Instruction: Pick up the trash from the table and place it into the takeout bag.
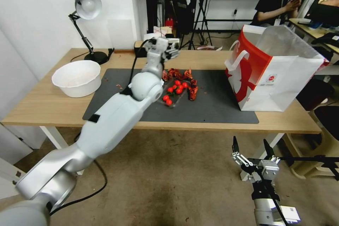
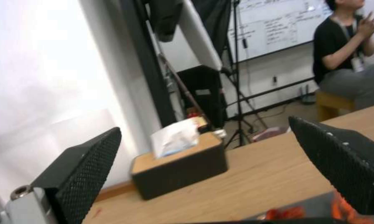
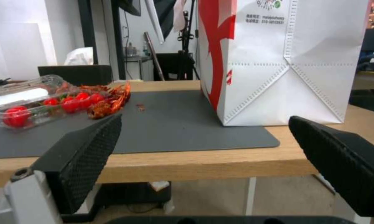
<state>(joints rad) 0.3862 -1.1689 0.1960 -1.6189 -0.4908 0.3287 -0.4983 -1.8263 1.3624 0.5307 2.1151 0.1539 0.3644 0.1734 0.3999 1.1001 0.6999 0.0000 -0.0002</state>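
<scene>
Left pincer [image 1: 172, 53] open above clear tomato tray [image 1: 174, 93], red crumpled scraps [image 1: 193, 91] beside

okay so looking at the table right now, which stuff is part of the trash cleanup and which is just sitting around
Part of the job:
- clear plastic clamshell box of red cherry tomatoes
- crumpled red-orange scraps beside it
- boxy white-and-red paper takeout bag
- light-wood table
- open left gripper above the trash

Just lying about:
- large white bowl
- black desk lamp
- dark tissue box

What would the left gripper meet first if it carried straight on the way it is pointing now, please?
Probably the tissue box near the table's back edge: it sits between the open left gripper's fingertips in the wrist view. Depth is unclear, so the gripper might pass just above it.
</scene>
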